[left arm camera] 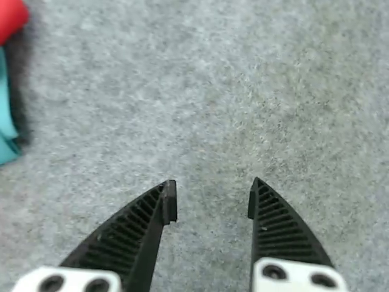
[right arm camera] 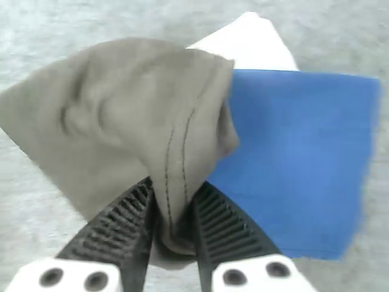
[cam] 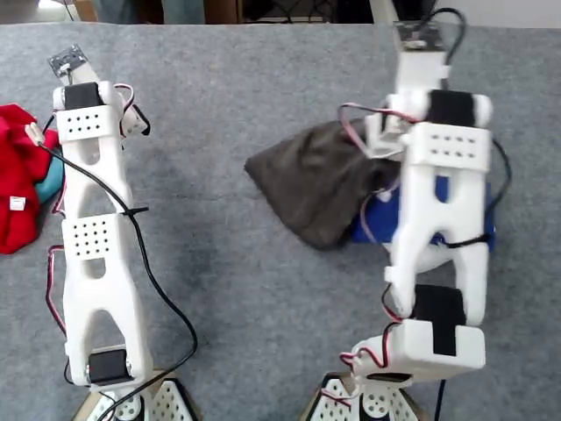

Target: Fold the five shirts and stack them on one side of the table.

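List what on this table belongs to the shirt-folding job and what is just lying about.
Job:
brown shirt, clamped in the right gripper
blue shirt
white shirt at its edge
red shirt
teal shirt
left gripper, open

Lying about:
grey table cover

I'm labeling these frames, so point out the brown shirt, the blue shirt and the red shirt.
brown shirt (right arm camera: 109,109), right wrist view, on its bunched middle
blue shirt (right arm camera: 298,164), right wrist view, on its flat folded face
red shirt (cam: 14,162), high view, on its crumpled middle
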